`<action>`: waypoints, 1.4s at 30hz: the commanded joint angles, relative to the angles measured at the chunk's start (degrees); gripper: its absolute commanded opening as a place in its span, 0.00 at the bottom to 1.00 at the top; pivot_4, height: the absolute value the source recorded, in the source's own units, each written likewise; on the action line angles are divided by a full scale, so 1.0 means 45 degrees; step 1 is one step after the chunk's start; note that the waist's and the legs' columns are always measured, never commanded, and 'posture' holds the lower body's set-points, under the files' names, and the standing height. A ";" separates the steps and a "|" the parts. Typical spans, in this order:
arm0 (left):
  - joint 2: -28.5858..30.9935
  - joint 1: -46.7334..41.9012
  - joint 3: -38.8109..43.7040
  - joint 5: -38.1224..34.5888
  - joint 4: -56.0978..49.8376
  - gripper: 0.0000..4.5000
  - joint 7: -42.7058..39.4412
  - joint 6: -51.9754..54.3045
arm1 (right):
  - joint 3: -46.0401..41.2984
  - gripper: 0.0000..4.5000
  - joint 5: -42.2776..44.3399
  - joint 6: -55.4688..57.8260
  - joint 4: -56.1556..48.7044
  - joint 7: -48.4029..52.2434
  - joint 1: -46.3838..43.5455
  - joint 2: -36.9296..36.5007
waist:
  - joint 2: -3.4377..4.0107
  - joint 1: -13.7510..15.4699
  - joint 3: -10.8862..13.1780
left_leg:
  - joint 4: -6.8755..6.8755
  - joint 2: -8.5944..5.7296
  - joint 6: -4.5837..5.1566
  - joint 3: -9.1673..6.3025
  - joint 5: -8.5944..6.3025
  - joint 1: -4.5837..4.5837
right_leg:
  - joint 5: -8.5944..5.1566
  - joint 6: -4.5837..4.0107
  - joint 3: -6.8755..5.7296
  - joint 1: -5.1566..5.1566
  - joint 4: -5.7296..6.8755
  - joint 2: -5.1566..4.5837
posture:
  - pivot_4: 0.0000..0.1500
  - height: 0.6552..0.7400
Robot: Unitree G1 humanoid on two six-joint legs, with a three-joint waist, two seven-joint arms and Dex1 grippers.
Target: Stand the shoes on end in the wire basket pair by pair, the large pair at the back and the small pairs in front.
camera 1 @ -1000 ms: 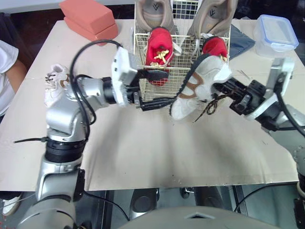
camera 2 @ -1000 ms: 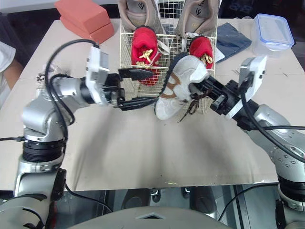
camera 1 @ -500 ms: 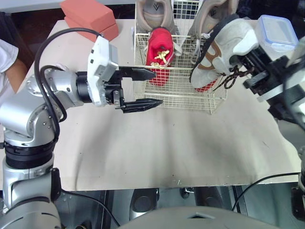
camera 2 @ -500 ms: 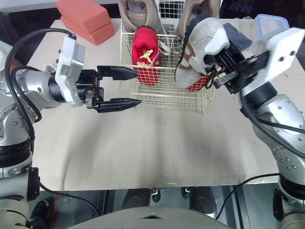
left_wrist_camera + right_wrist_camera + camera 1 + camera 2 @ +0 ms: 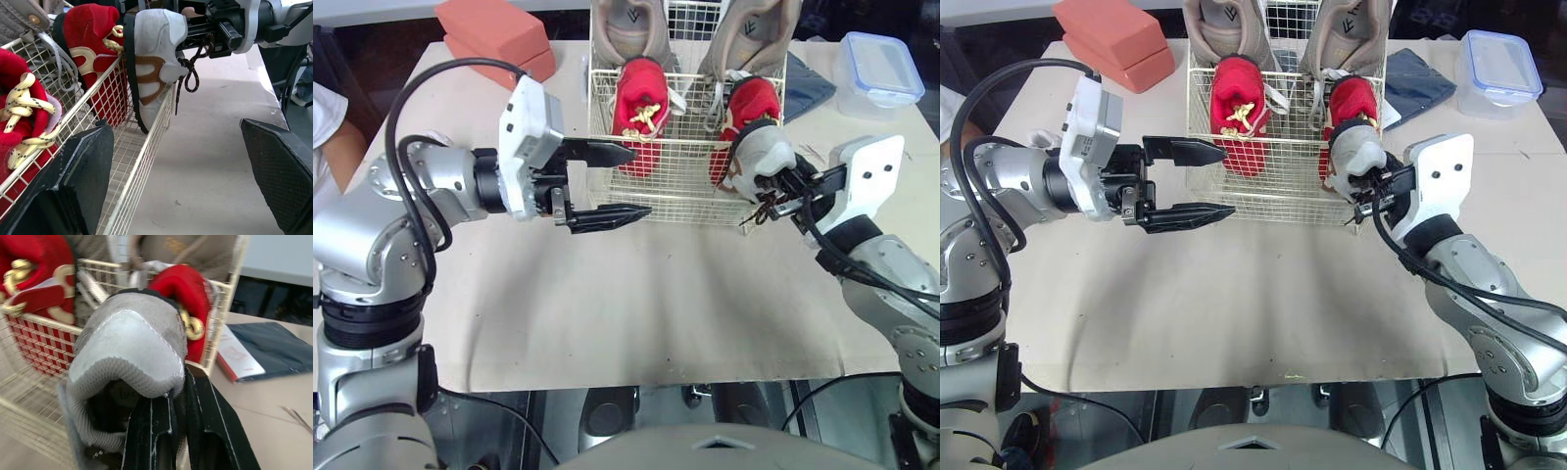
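The left gripper (image 5: 634, 182) hovers before the white wire basket (image 5: 671, 192), its fingers wide apart and holding nothing. Inside, a large beige pair (image 5: 628, 24) stands at the back and a red pair (image 5: 642, 103) in front. The right gripper (image 5: 168, 411) is clamped on the heel of a small grey-white sneaker with brown stripes (image 5: 756, 157), which is at the basket's front right corner against a red shoe. I judge that placing is in hand. Next, the gripper should let go of the sneaker.

The shoe (image 5: 156, 44) is matt grey suede, the wire basket (image 5: 677, 186) pale coated metal, the left fingers (image 5: 279, 164) textured matt black.
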 commanded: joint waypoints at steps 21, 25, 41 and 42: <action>-0.0040 -0.0010 -0.0174 0.0207 -0.0033 1.00 -0.0070 -0.0723 | -0.1292 0.14 0.2036 0.0634 0.0286 -0.1542 -0.0082 0.2345 | 0.0000 -0.0032 0.0001 | -0.0005 -0.0001 0.0000 -0.0001 0.0000 -0.0003 | 0.0003 -0.0007 0.0006 -0.0009 0.0002 0.0007 | 1.00 0.36; 0.0005 0.0136 -0.0257 0.0396 0.0034 1.00 -0.0122 -0.0928 | -0.1386 0.48 0.1916 0.0703 0.0221 -0.1091 0.0385 0.1679 | 0.0002 -0.0023 0.0002 | -0.0007 -0.0002 0.0001 -0.0001 -0.0001 -0.0005 | 0.0001 -0.0004 0.0005 -0.0007 -0.0001 0.0006 | 1.00 0.36; 0.0159 0.0344 -0.0177 0.0732 0.0456 1.00 -0.0406 -0.1285 | -0.5075 0.95 0.2539 -0.0407 0.1213 0.6203 0.3132 -0.3636 | 0.0001 0.0027 0.0011 | -0.0016 -0.0011 0.0064 -0.0009 -0.0037 -0.0007 | -0.0001 0.0000 -0.0003 -0.0001 -0.0021 0.0006 | 1.00 0.36; 0.0163 0.0340 -0.0173 0.0756 0.0484 1.00 -0.0423 -0.1317 | -0.5307 0.95 0.2564 -0.0443 0.1373 0.6536 0.3247 -0.3796 | 0.0001 0.0021 0.0011 | -0.0016 -0.0011 0.0065 -0.0008 -0.0037 -0.0005 | -0.0001 0.0000 -0.0001 -0.0001 -0.0020 0.0006 | 1.00 0.36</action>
